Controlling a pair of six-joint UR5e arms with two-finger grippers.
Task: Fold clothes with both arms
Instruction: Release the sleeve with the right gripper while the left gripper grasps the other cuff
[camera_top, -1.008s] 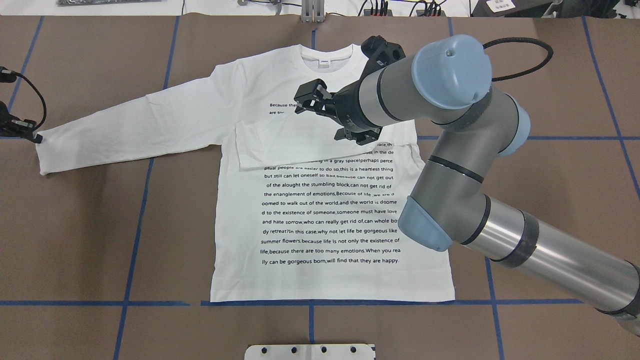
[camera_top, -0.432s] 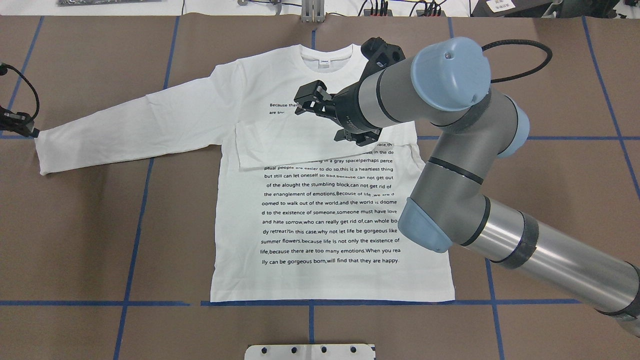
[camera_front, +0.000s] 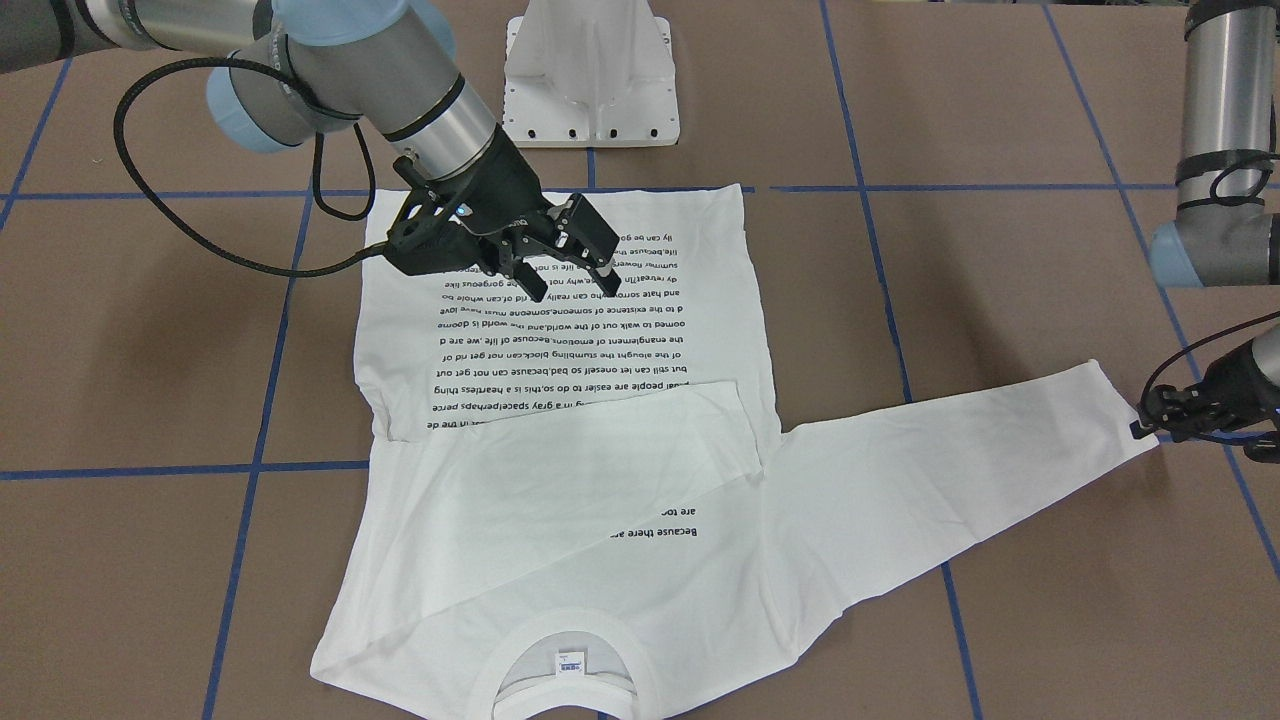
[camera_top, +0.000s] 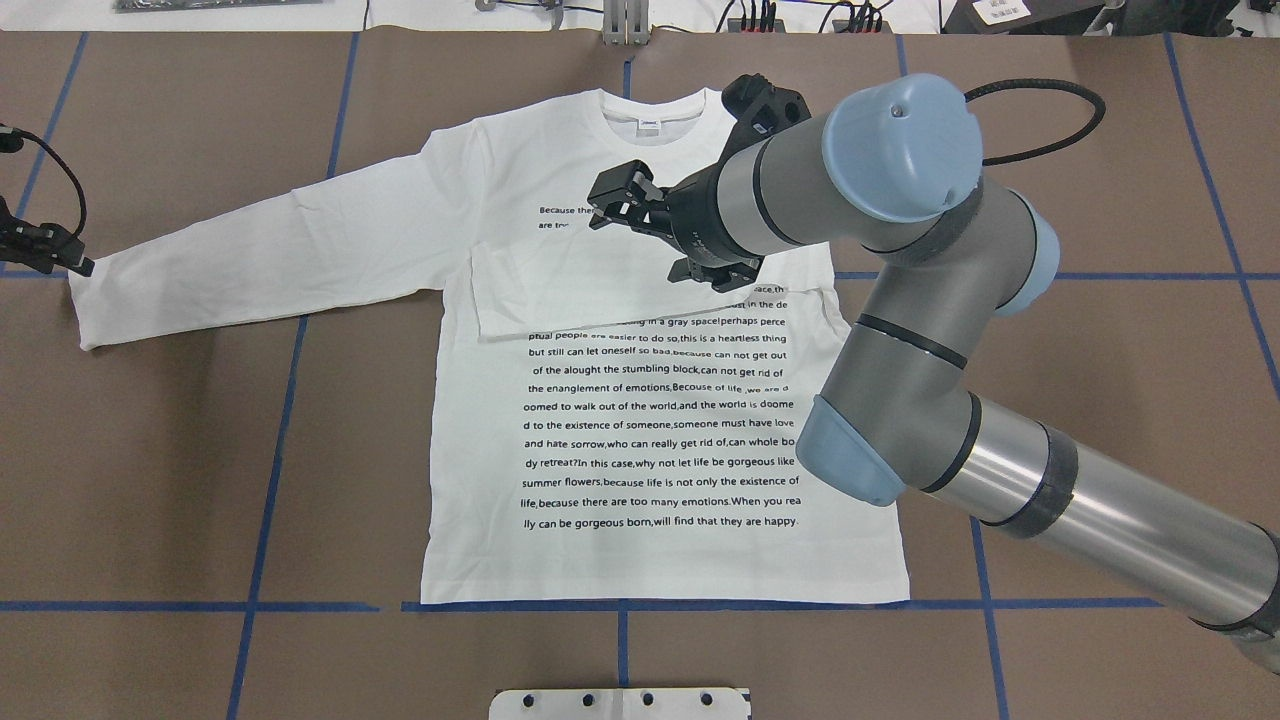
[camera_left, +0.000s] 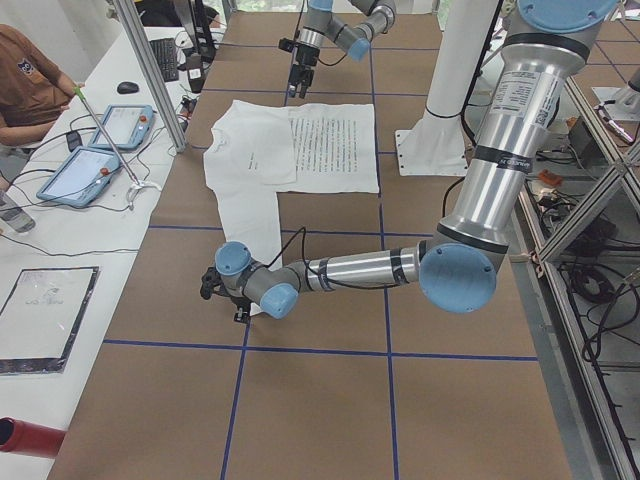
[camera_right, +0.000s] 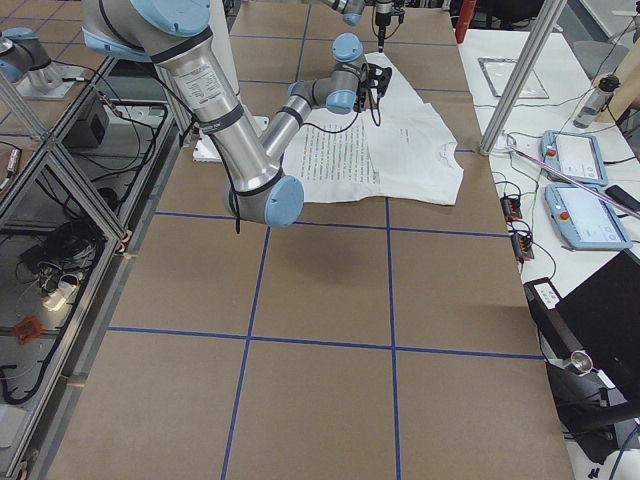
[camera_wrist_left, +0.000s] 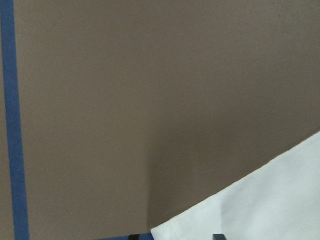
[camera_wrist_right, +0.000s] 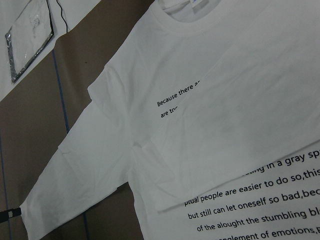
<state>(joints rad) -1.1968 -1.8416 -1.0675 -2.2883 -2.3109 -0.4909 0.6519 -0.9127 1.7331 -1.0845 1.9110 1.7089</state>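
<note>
Right arm: silver-grey tubes, one section polished bright, matte grey joint housings, rounded light-blue caps, thin black rings at seams. Braided black cable loops out from wrist. Right gripper: all black, two blocky fingers, angular black body behind them. Left arm: same silver tube, same blue caps, black bands; dark lettering printed down upright section, probably maker's name, too small to read. Left gripper: black, compact.
</note>
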